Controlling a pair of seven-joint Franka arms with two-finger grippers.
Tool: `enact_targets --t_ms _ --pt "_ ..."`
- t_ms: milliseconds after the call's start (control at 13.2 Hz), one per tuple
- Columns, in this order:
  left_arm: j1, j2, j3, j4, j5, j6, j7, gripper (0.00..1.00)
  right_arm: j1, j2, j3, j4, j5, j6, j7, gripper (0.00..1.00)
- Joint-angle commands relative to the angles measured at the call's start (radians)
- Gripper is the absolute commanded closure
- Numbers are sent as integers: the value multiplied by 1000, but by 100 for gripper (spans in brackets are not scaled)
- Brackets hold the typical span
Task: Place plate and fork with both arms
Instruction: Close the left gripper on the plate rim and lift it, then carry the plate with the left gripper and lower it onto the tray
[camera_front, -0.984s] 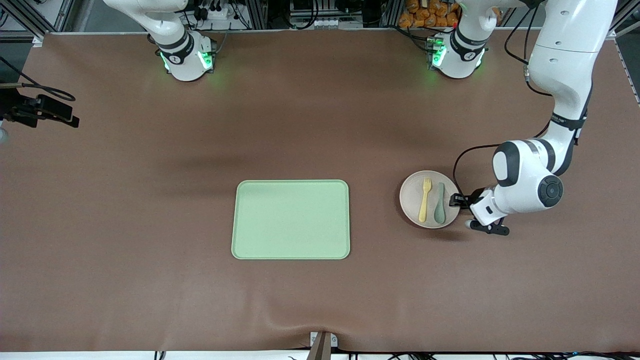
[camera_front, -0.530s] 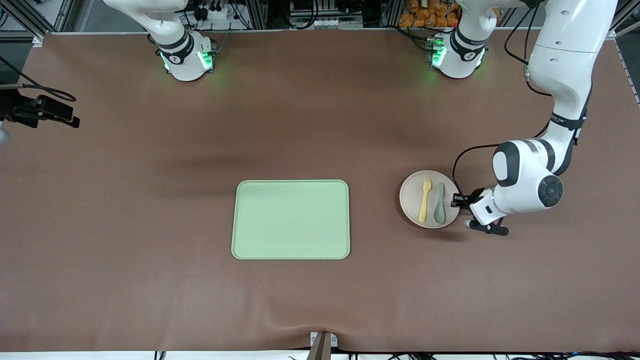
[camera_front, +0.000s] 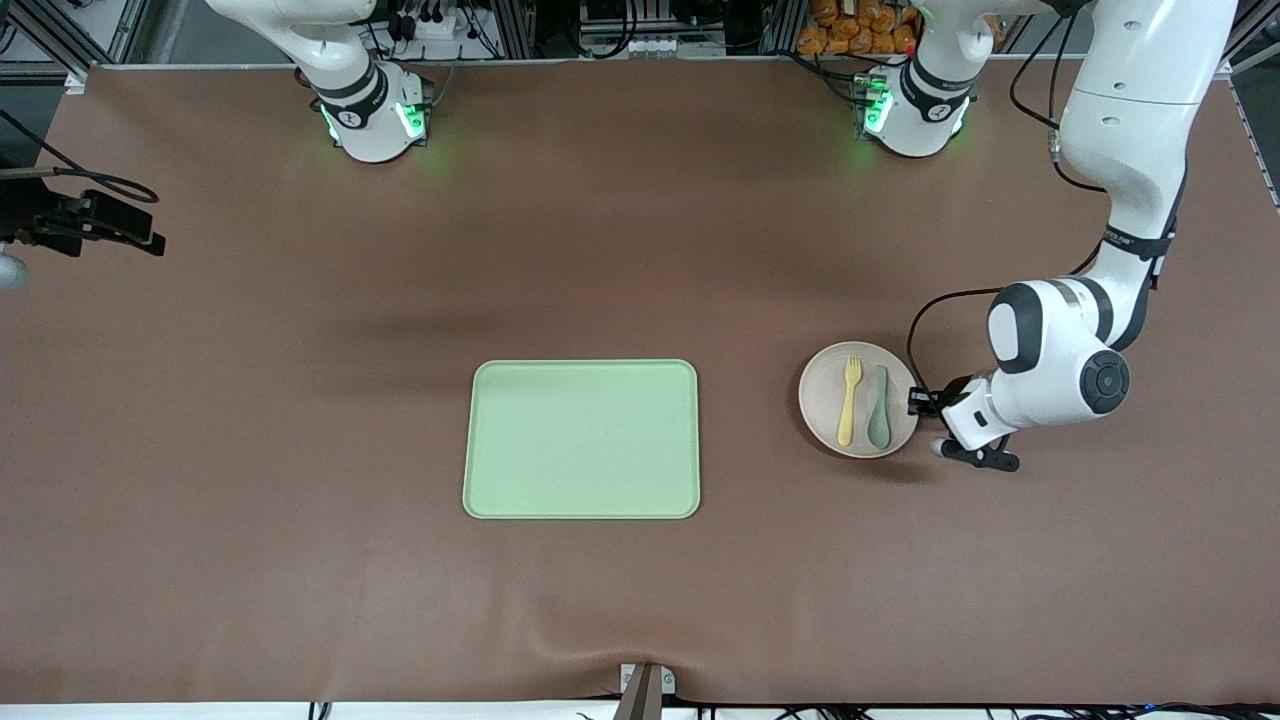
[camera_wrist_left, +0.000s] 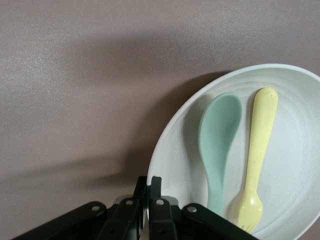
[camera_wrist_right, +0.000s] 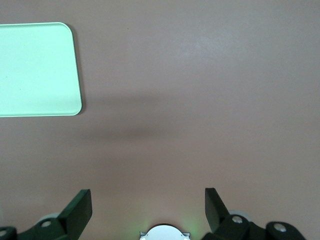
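I've got the left gripper (camera_front: 916, 402) pinched shut on the plate (camera_front: 822, 400) rim; fork (camera_front: 849, 399) lies inside; right gripper (camera_wrist_right: 148, 206) wide open, empty.

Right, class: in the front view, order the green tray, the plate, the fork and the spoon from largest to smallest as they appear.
1. Green tray, clearly largest.
2. Plate, roughly half the tray's width.
3. Fork and spoon: they lie side by side on the plate and look about equal in length, so no ranking between them.
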Motion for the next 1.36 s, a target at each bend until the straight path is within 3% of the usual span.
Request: enact_targets --t_ms 0,605,1286 --pt "3 1 -3 1 -21 14 21 100 8 -1 -2 1 -10 4 16 0" --pt "3 -12 -24 26 -30 1 22 100 6 -1 -2 2 -10 4 16 0" --pt "-37 2 -36 173 -144 -149 -30 100 9 0 -2 1 -10 6 16 0"
